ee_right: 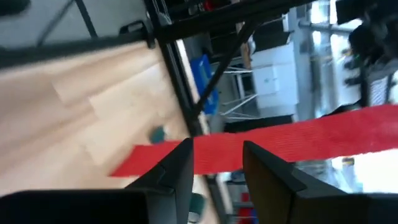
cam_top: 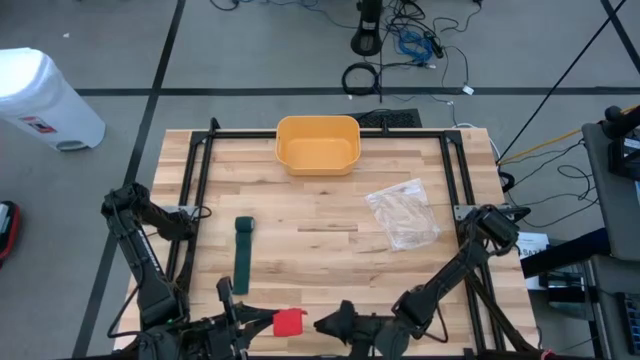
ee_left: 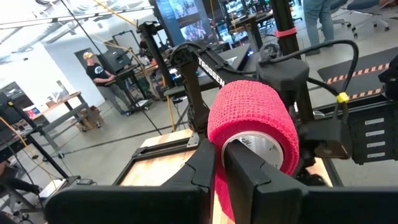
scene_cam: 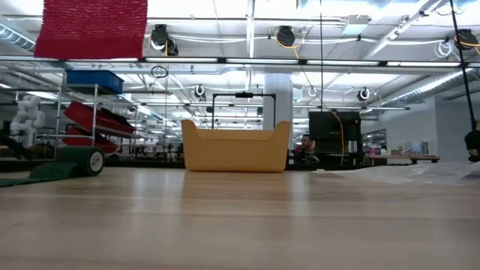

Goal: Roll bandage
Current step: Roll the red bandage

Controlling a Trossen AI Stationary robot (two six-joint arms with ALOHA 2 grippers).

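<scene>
bin (cam_top: 318, 144) behind, bag (cam_top: 402, 213) perhaps right

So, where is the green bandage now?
In the high view, the green bandage lies on the table's left half, ahead of the left gripper, apart from the yellow bin.

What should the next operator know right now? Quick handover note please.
Left gripper: shut on the red bandage roll, held up off the table's near edge.
Right gripper: its fingers straddle the red bandage's loose strip; grip unclear.
Green bandage: partly unrolled on the table's left side, untouched.
Yellow bin: far edge, nothing visible inside.
Left: finish rolling red; green looks still to roll.
</scene>
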